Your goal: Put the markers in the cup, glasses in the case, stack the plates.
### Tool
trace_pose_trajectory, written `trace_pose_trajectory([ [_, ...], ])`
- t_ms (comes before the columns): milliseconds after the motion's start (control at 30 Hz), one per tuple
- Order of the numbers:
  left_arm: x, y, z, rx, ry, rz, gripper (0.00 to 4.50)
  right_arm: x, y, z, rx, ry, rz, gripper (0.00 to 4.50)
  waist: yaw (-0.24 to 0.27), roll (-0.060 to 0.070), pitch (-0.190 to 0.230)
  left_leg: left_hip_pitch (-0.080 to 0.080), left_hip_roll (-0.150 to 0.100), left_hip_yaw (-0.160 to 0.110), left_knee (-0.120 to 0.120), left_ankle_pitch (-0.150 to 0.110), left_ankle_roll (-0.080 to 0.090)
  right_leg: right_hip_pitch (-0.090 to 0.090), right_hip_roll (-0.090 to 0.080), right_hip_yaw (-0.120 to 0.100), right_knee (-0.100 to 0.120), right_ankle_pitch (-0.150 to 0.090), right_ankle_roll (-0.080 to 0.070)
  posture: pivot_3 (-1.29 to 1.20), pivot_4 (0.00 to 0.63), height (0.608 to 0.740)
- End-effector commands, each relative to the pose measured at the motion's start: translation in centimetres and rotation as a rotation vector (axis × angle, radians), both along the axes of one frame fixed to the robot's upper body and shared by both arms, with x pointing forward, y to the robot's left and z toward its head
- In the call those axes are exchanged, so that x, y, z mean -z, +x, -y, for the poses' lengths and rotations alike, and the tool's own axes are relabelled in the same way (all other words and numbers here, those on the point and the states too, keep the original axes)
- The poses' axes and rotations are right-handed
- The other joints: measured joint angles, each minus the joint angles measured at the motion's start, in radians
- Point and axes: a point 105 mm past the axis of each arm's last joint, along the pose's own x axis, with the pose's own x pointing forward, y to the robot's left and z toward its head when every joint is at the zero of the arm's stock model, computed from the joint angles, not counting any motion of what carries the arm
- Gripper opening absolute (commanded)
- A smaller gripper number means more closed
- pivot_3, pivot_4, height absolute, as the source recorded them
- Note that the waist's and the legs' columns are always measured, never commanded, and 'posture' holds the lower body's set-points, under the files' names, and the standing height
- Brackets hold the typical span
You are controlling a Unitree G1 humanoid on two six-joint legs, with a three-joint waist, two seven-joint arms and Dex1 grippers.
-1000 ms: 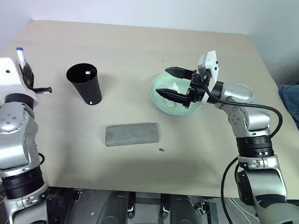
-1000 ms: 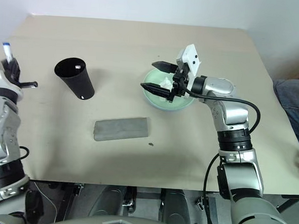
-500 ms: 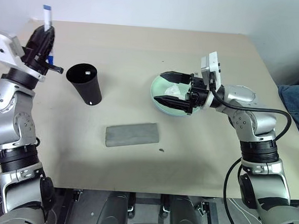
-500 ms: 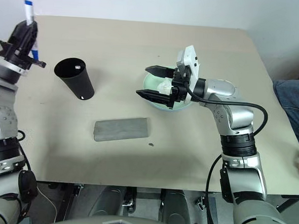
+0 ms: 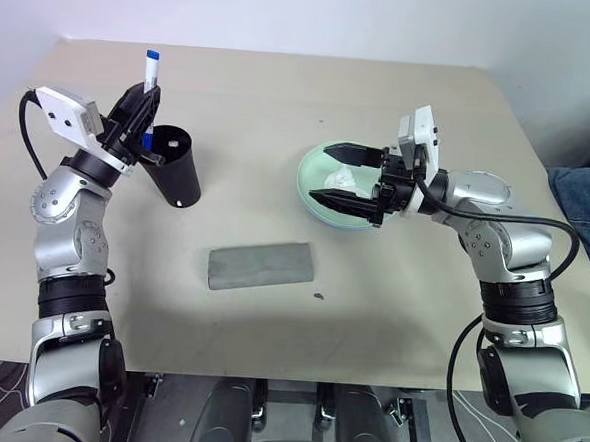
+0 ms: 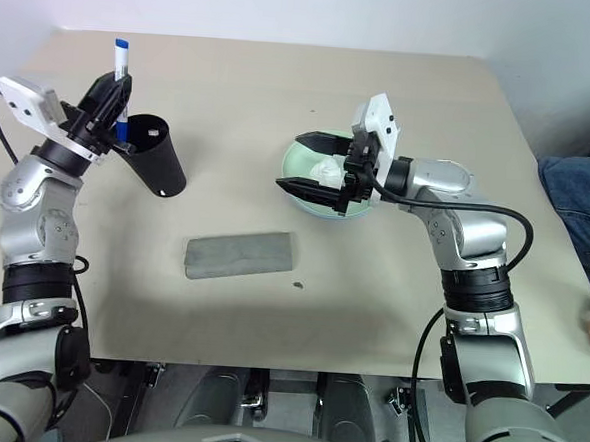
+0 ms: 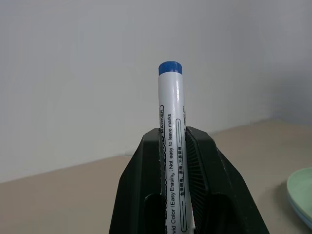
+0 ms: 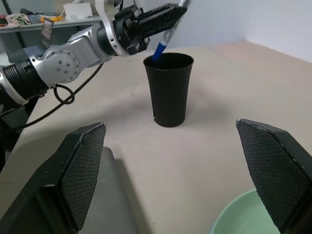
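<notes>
Marker [image 7: 170, 146] in left gripper [image 5: 138, 114], above cup [image 5: 173, 163]

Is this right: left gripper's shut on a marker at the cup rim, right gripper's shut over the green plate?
Not quite. The right gripper is open, not shut: the left eye view shows its fingers spread wide over the green plate. The left gripper is indeed shut on a marker at the cup rim.

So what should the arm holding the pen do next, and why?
Probably lower the marker a little further into the cup, then let go. The left gripper is shut on it, tilted, with its blue lower end just inside the cup's rim, so it is not all the way in yet.
</notes>
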Motion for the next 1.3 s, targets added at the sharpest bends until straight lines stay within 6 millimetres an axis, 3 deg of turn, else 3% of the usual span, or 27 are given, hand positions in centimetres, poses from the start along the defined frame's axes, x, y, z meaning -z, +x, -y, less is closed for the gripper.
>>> trace_pose_trajectory([
  [33,-1.0,-0.1,0.1,-0.013,0.026,0.053,0.3,-1.2,-0.4,0.1,0.003,0.001,0.066,4.5,0.0,0.0,0.0,0.0,0.0,0.0,0.0,0.0,0.0,0.0,0.0,0.0,0.0,0.0,0.0,0.0,0.15,0.681],
  [200,-0.2,0.0,-0.3,-0.027,0.022,0.038,0.3,-1.2,-0.2,0.1,0.014,-0.001,0.073,4.5,0.0,0.0,0.0,0.0,0.0,0.0,0.0,0.0,0.0,0.0,0.0,0.0,0.0,0.0,0.0,0.0,0.15,0.681],
  [633,-0.2,-0.3,-0.4,-0.039,0.012,0.042,4.47,-1.3,-0.1,0.2,0.03,-0.004,0.083,4.5,-0.001,0.0,0.0,0.0,0.0,0.0,0.0,0.001,0.0,0.0,0.0,0.0,0.0,0.0,0.001,0.0,0.15,0.681],
  [800,-1.4,-2.0,-0.7,-0.024,0.006,0.046,4.47,-1.5,0.0,0.2,0.029,0.013,0.08,4.5,-0.002,0.0,0.0,0.0,0.0,0.0,0.0,0.002,-0.003,0.0,0.0,0.0,0.0,0.0,0.001,0.0,0.15,0.681],
  [1033,-3.0,-8.0,-1.9,0.113,0.077,-0.068,4.47,-1.4,0.5,0.4,0.04,0.031,0.073,4.5,-0.008,0.001,0.0,0.0,0.001,0.0,0.0,0.002,-0.004,-0.001,0.0,0.001,0.0,0.0,0.0,0.0,0.15,0.681],
  [1167,-1.4,-11.0,-3.7,0.107,0.125,-0.178,4.47,-1.4,0.5,0.1,0.023,0.047,0.065,4.5,-0.005,0.001,0.001,0.001,0.001,-0.001,0.0,-0.001,-0.004,-0.001,0.0,0.001,0.0,0.0,0.0,0.0,0.15,0.681],
  [1300,1.7,-12.8,-2.9,0.172,0.167,-0.263,4.47,-0.8,0.6,0.8,0.001,0.04,0.047,4.5,0.0,0.002,0.001,0.001,0.001,-0.002,0.0,-0.002,-0.003,-0.001,0.0,0.001,-0.004,-0.001,-0.005,0.0,0.15,0.681],
])
